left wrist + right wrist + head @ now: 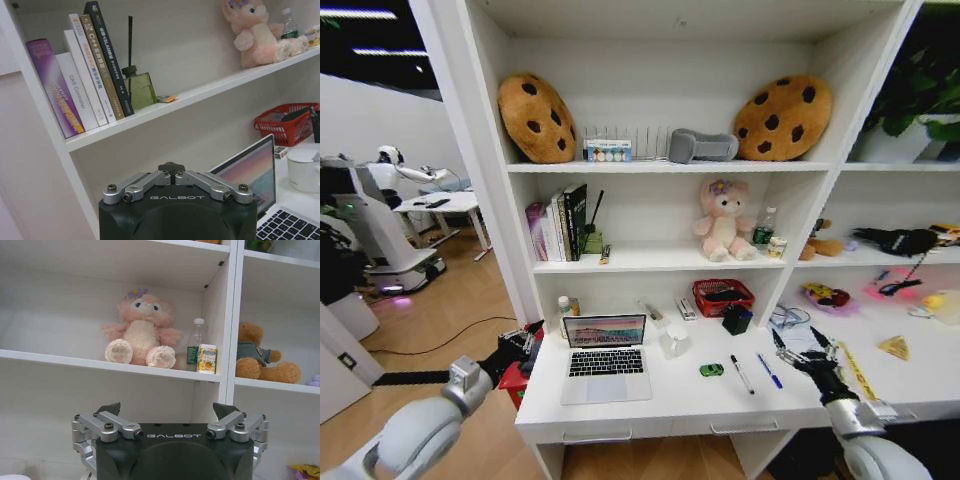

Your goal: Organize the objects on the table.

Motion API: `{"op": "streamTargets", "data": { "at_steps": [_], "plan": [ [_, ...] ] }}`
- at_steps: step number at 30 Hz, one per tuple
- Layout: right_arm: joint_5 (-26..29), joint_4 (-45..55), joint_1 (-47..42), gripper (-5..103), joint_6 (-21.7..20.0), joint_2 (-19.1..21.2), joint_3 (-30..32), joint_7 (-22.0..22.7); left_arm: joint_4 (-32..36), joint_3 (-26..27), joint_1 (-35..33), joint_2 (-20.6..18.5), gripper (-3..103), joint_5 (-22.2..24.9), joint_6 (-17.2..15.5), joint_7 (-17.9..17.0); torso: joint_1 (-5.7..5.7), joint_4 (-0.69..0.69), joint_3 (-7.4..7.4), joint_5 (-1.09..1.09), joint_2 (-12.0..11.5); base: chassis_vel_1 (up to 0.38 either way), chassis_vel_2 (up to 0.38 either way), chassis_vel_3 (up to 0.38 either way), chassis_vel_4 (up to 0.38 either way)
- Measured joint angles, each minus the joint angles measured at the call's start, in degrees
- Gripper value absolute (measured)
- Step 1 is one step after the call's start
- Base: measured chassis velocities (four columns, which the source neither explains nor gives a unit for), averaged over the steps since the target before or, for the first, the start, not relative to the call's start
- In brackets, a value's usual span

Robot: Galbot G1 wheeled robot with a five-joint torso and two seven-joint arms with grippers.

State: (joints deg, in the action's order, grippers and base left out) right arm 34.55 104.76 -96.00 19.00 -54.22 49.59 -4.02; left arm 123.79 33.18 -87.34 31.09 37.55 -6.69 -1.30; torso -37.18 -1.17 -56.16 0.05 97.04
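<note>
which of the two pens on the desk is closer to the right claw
The blue pen. It lies on the desk just right of the black pen, on the side toward the open right claw.

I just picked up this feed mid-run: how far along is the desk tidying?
Nothing looks done. The laptop sits open on the table, with the green toy car, black pen and blue pen loose beside it. Nothing is in hand: the left gripper hovers shut at the laptop's left edge, and the right gripper hovers open right of the pens. All the sorting remains.
</note>
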Motion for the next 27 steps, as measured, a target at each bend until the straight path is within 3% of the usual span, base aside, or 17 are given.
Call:
{"op": "streamTargets", "data": {
  "at_steps": [6,11,13,17,19,27],
  "plan": [
    [-0.4,0.6,0.0,100,-0.8,-0.1,0.1,0.3,-3.4,-8.9,9.4,-3.6,0,2.5,-0.2,0.0,0.00,0.01,0.00,0.00,0.0,0.000,0.000,0.000,0.000],
    [-0.4,0.6,-0.4,100,-1.0,-0.1,0.7,0.4,-5.2,-15.6,17.5,-4.0,0,3.2,-0.3,-0.1,0.00,0.00,0.00,0.01,0.0,0.000,0.000,0.000,0.000],
    [-0.4,0.6,-0.8,100,-1.0,0.0,1.2,0.4,-6.6,-21.3,23.6,-3.9,0,3.9,-0.7,-0.2,0.00,-0.01,0.00,0.00,0.0,0.000,0.000,0.000,0.000],
    [-0.4,0.6,-1.0,100,-1.0,-0.1,1.4,0.5,-7.9,-26.4,28.4,-3.5,0,4.8,-1.1,-0.5,0.00,0.00,0.00,0.00,0.0,0.000,0.000,0.000,0.000],
    [-0.6,0.6,-1.2,100,-1.1,-0.5,1.5,0.5,-9.2,-31.8,33.2,-2.7,0,5.0,-1.2,-0.6,0.01,0.01,0.00,0.01,0.0,0.000,0.000,0.000,0.000],
    [-1.0,0.6,-1.1,100,-1.3,-1.2,1.5,0.7,-13.2,-43.5,46.9,0.5,0,6.9,-2.1,-1.3,0.00,0.00,0.00,0.01,0.0,0.000,0.000,0.000,0.000]
  ]
}}
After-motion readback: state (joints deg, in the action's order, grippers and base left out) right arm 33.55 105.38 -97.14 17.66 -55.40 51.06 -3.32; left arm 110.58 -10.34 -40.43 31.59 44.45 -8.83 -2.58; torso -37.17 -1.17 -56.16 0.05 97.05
